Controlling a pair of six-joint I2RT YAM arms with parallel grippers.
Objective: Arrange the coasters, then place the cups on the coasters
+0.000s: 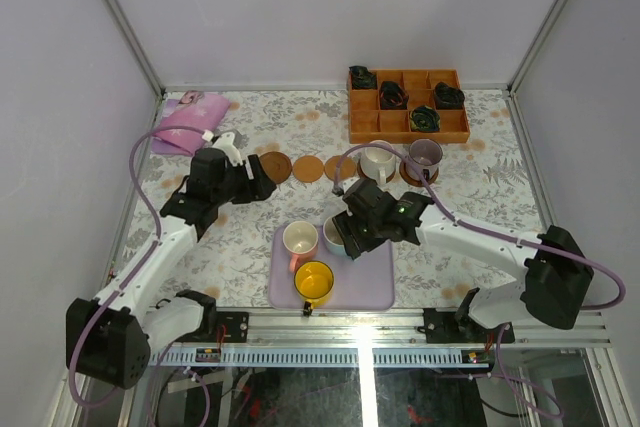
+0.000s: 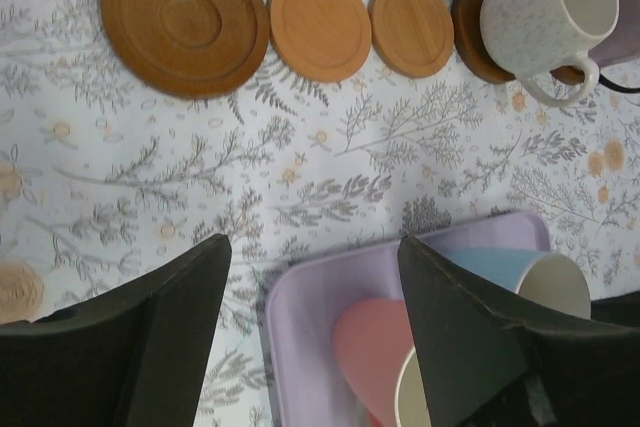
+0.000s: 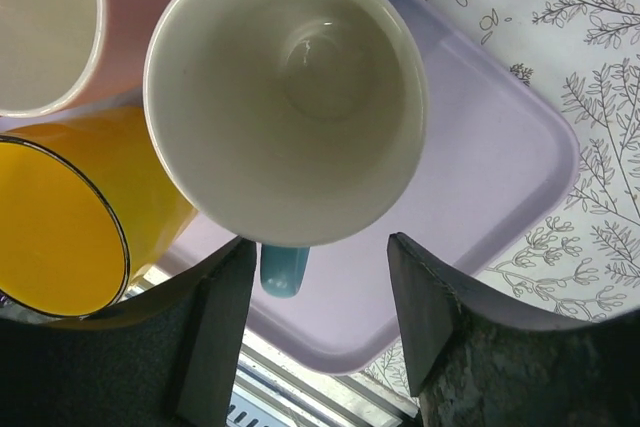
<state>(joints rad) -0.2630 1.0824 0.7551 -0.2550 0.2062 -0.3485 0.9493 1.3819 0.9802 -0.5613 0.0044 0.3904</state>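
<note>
Three bare coasters [image 2: 185,19] [image 2: 320,24] [image 2: 412,26] lie in a row. To their right a cream-white cup [image 2: 550,17] and a pale purple cup [image 1: 424,157] each stand on a coaster. On the lavender tray [image 3: 480,197] stand the yellow cup [image 3: 60,217], the cream cup with pink handle [image 1: 300,239] and the light blue cup [image 3: 285,97]. My right gripper [image 3: 320,317] is open over the tray, with the blue cup's handle [image 3: 283,269] between its fingers, close to the left one. My left gripper [image 2: 315,327] is open and empty, hanging between the coaster row and the tray's far left corner.
An orange-brown compartment box [image 1: 408,105] with dark items sits at the back right. A pink pouch [image 1: 188,122] lies at the back left. The metal frame rail [image 1: 400,332] runs along the near edge just past the tray.
</note>
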